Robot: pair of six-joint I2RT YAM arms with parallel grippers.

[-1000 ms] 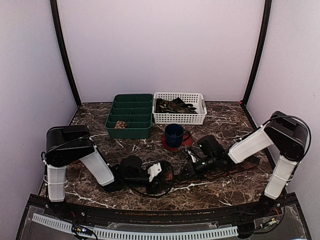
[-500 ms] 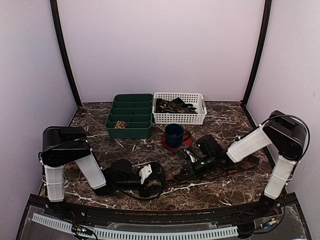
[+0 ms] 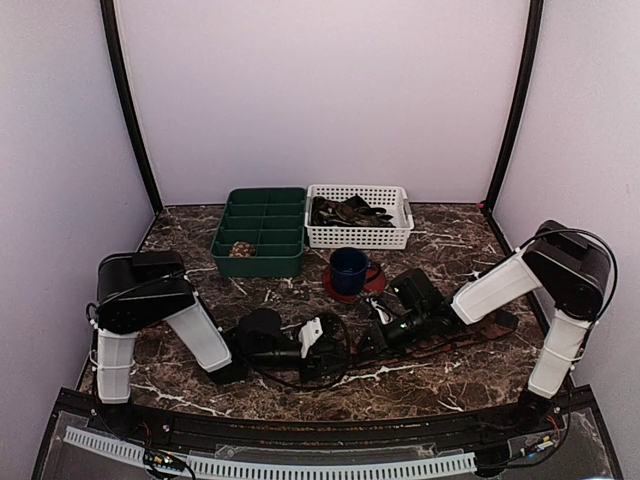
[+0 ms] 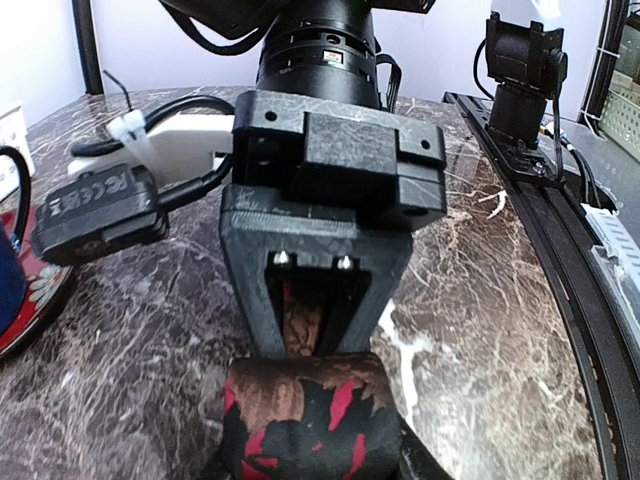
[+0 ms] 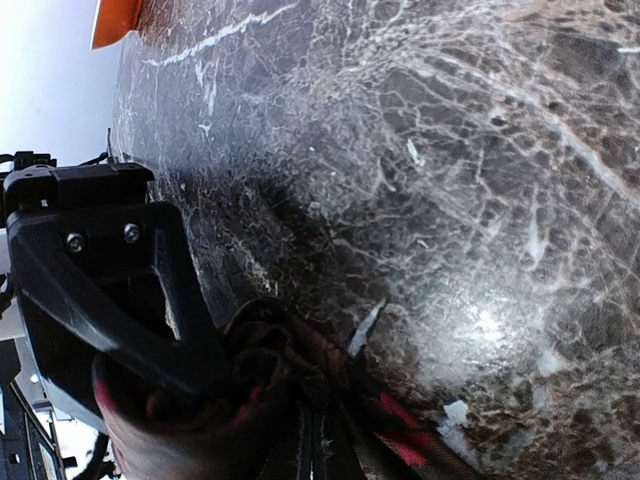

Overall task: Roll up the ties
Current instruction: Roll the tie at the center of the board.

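though cut off below, tie (image 4: 300,420) clenched in right fingers (image 4: 252,300), left fingers (image 5: 185,295) half hidden by fabric, grip unclear

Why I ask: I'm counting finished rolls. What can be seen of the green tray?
The green tray looks like plastic, rectangular, divided into two columns of compartments. It sits flat at the back of the marbled table, close beside the white basket on its right. One brownish rolled tie lies in its near-left compartment.

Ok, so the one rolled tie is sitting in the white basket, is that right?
Not quite. The rolled tie sits in the green tray, in its near left compartment, not in the white basket beside it. The top external view shows this.
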